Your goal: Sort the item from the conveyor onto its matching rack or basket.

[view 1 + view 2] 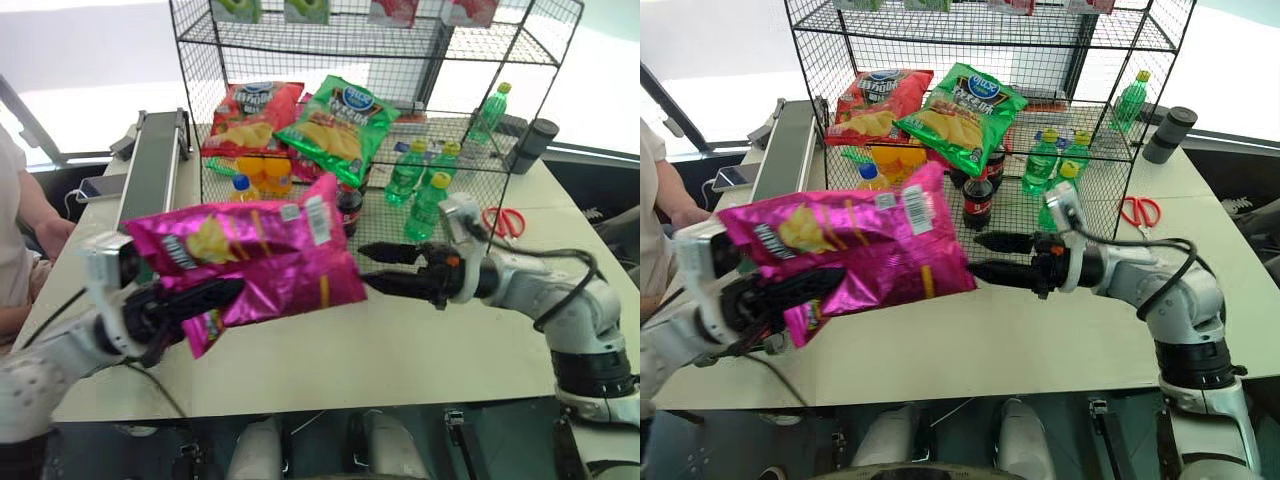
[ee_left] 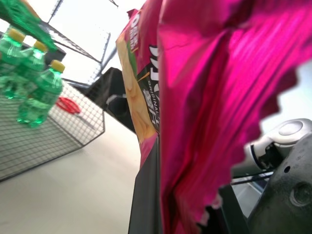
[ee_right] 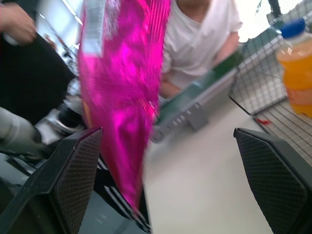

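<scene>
Head eyes overlook table (image 1: 420,340); wrists close-up.

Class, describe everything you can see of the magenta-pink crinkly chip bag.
The magenta-pink crinkly chip bag is shiny foil with a picture of yellow chips, a white barcode label and a serrated end seam. It hangs lengthwise in the air above the white table, pinched at one end by the shut left gripper. The open right gripper points at its free end.
</scene>
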You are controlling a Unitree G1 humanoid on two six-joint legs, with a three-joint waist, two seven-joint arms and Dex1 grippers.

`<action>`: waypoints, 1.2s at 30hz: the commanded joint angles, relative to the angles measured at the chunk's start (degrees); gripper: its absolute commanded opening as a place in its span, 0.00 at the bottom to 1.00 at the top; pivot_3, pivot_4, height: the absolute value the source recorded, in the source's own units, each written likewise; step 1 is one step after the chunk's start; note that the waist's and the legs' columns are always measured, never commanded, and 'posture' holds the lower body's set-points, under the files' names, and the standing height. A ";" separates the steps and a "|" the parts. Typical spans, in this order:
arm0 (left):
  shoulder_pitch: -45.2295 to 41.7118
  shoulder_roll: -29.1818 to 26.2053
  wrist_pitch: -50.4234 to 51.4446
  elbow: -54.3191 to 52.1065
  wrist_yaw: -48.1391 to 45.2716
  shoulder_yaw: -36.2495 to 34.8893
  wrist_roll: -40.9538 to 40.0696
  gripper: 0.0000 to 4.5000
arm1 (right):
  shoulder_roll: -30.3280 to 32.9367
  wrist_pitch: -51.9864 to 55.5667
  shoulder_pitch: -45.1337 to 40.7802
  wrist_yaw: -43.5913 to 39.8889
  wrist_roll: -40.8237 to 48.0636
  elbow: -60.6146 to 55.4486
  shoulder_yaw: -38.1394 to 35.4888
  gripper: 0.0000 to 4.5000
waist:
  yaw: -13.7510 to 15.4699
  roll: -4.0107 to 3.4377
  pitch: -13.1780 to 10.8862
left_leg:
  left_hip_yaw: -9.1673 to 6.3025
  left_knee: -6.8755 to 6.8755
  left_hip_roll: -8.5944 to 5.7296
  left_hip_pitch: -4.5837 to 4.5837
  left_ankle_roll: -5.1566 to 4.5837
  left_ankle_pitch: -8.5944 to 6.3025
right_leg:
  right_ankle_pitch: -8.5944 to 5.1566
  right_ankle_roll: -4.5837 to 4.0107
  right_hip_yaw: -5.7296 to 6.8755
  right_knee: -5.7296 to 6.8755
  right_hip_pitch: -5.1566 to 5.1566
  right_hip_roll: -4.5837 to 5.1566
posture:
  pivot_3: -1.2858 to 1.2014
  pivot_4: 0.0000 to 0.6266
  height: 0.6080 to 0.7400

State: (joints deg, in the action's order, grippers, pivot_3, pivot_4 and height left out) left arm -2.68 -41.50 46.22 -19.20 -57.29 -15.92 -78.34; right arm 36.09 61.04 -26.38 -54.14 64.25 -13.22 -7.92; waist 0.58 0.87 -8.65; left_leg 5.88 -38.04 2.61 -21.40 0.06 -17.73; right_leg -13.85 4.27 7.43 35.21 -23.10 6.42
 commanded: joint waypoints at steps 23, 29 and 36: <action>-7.40 7.45 -4.42 -0.02 -1.55 5.89 15.82 0.00 | -1.20 5.62 3.21 3.71 4.76 -2.59 4.06 0.27 | 0.10 0.01 0.01 | 0.00 0.00 -0.01 -0.05 -0.03 -0.02 | 0.00 0.01 -0.03 -0.06 -0.02 0.01 | 0.52 0.24 1.00; -7.25 6.55 -2.94 1.40 0.33 4.63 16.36 0.30 | 0.94 1.90 3.90 0.30 -0.46 -1.87 4.14 0.02 | 0.10 0.01 0.00 | -0.01 0.00 -0.01 -0.05 -0.04 -0.02 | 0.00 0.01 -0.03 -0.06 -0.02 0.01 | 0.52 0.24 1.00; -5.85 4.33 -3.91 2.76 -2.03 4.19 18.26 1.00 | 6.94 -5.07 8.13 -3.17 -6.92 -3.64 1.11 0.02 | 0.14 0.02 0.00 | 0.00 0.00 -0.02 -0.06 -0.05 -0.03 | 0.00 0.01 -0.03 -0.10 -0.02 0.01 | 0.52 0.24 1.00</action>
State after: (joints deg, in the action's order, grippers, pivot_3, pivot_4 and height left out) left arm -8.69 -36.58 43.36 -15.89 -58.27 -10.53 -60.70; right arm 42.01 58.13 -18.37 -56.21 57.95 -14.63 -4.17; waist 0.72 0.89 -8.65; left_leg 5.87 -38.04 2.60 -21.47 0.00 -17.76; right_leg -13.85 4.29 7.41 35.11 -23.12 6.43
